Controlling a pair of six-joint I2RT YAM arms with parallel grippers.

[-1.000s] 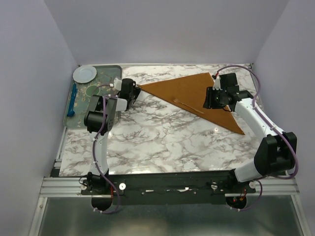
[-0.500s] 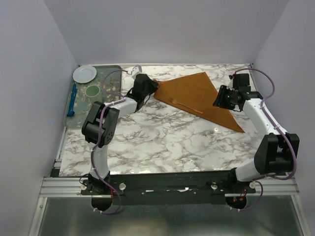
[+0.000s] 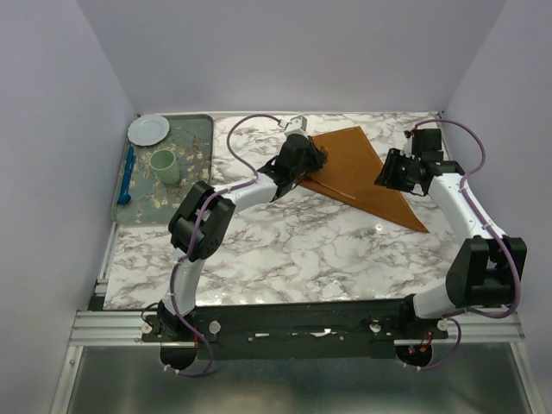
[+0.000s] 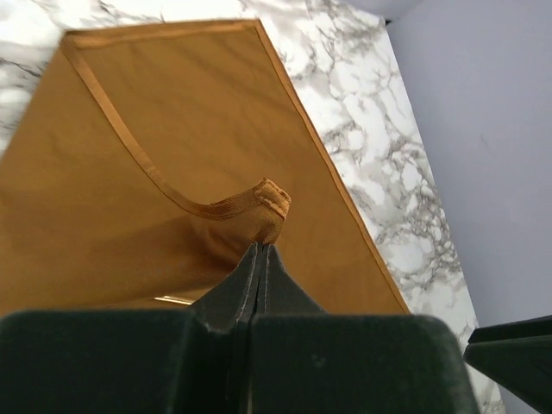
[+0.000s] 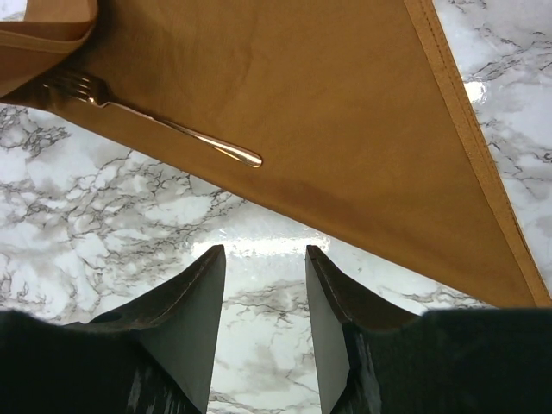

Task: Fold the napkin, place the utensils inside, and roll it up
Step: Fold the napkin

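Note:
The rust-orange napkin (image 3: 349, 159) lies folded at the back right of the marble table. My left gripper (image 3: 309, 162) is shut on the napkin's left corner (image 4: 269, 205) and holds it lifted and folded over the cloth. The copper fork (image 3: 332, 187) lies on the napkin along its near edge, tines to the left; it also shows in the right wrist view (image 5: 164, 123). My right gripper (image 3: 385, 178) is open and empty, hovering by the napkin's right part (image 5: 328, 103), clear of the fork.
A grey tray (image 3: 197, 148) at the back left holds a white plate (image 3: 148, 129), a green cup (image 3: 164, 164) and a blue utensil (image 3: 128, 177). Grey walls close in the back and both sides.
My left gripper has swept right from beside the tray, drawing the napkin's left corner over the cloth. My right gripper has shifted slightly to the right.

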